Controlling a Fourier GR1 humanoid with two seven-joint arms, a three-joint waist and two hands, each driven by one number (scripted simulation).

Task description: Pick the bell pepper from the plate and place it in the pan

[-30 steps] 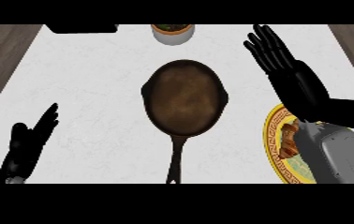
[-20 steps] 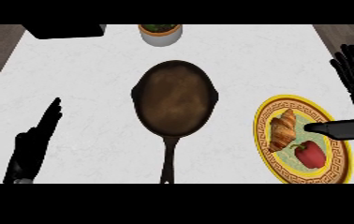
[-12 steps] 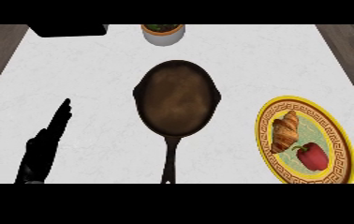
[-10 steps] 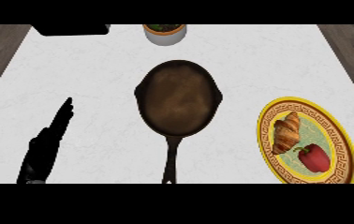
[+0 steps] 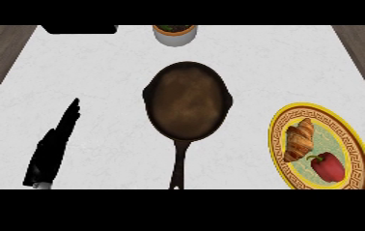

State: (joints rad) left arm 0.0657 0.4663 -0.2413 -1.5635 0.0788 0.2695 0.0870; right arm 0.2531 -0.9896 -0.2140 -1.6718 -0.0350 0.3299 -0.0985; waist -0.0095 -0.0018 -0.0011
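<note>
So one pan [image 5: 187, 105] mid-table, one plate [image 5: 279, 153] at 4 o'clock holding one bell pepper [image 5: 328, 166] and one croissant [image 5: 299, 139]; left hand [image 5: 53, 149] flat, fingers straight.

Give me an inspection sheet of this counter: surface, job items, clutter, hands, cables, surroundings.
Surface: white counter, lightly marbled.
Job's things: red bell pepper lies on the yellow-rimmed plate at the right, near its lower end; dark pan in the middle holds nothing, handle pointing toward the robot.
Clutter: croissant on the same plate, beside the pepper; small white pot at the far edge; black object at the far left edge, cut off by the view.
Hands: left hand at the lower left, fingers straight, holding nothing; right hand not in view.
Cables: nothing seen.
Surroundings: wood-toned strips past both counter ends.
</note>
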